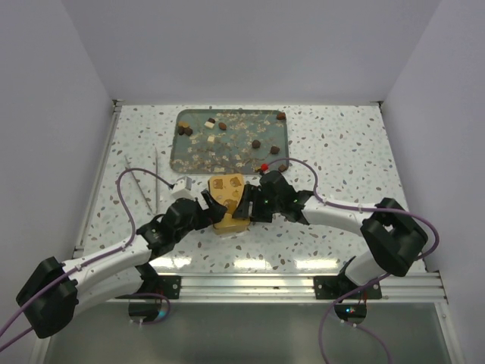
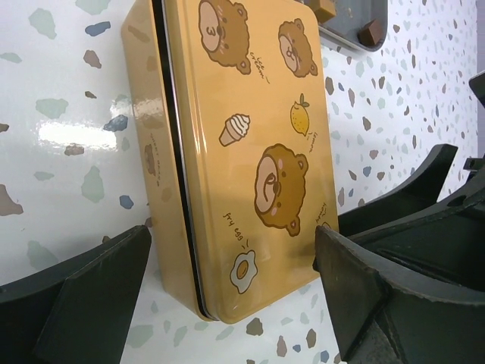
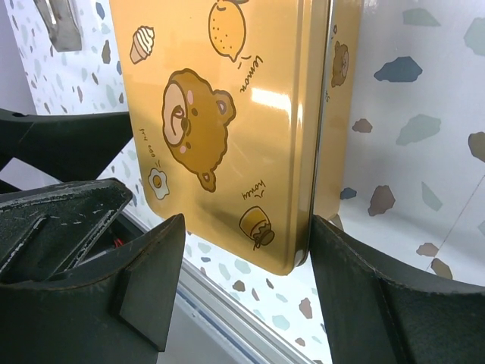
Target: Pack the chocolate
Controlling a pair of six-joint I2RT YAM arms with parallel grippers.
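Chocolate (image 1: pixel 256 143) pieces scattered on grey tray (image 1: pixel 175 148), beyond gold tin (image 1: pixel 227 199), right arm slightly nearer. Left gripper (image 2: pixel 231 258), right gripper (image 3: pixel 246 250) fingers bracket tin's near end; clamped or loose, cannot tell.

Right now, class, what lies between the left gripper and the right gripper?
The gold tin lies between the left gripper and the right gripper, both at its near end; the top view shows it.
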